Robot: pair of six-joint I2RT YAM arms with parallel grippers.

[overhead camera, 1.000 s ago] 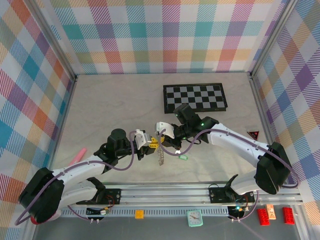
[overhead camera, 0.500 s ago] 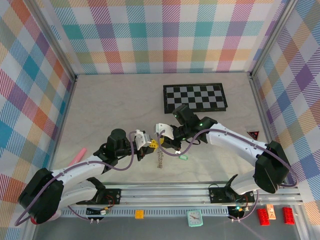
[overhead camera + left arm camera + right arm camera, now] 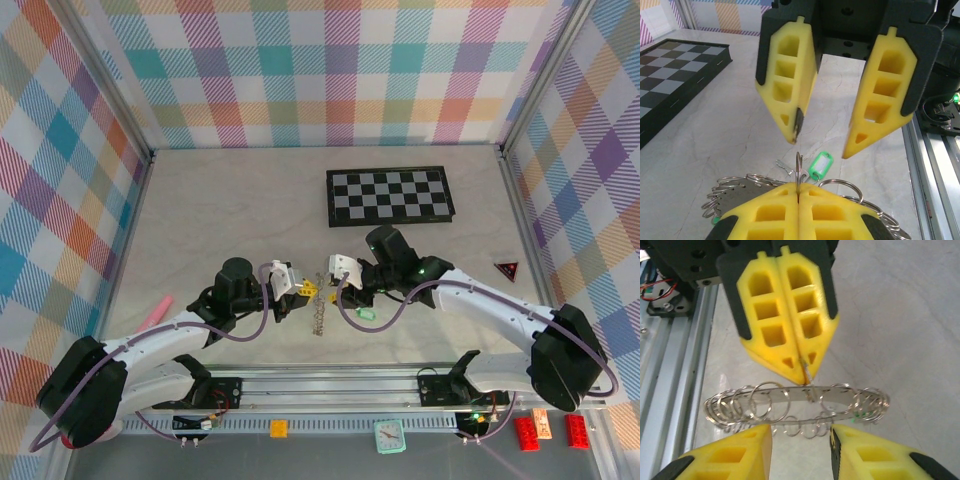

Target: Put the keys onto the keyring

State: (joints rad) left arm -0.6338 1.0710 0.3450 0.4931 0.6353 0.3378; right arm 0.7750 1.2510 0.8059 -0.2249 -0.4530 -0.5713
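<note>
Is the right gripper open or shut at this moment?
Open: the right gripper shows a wide gap between its yellow pads. The keyring hangs from the shut left gripper.

I see a checkerboard (image 3: 390,195) lying flat on the table (image 3: 230,200) (far side), a pink stick (image 3: 153,313) at left, a red triangle (image 3: 507,268) at right.

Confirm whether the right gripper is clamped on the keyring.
No: the right gripper stands open, fingers apart, while the shut left gripper holds the keyring.
</note>
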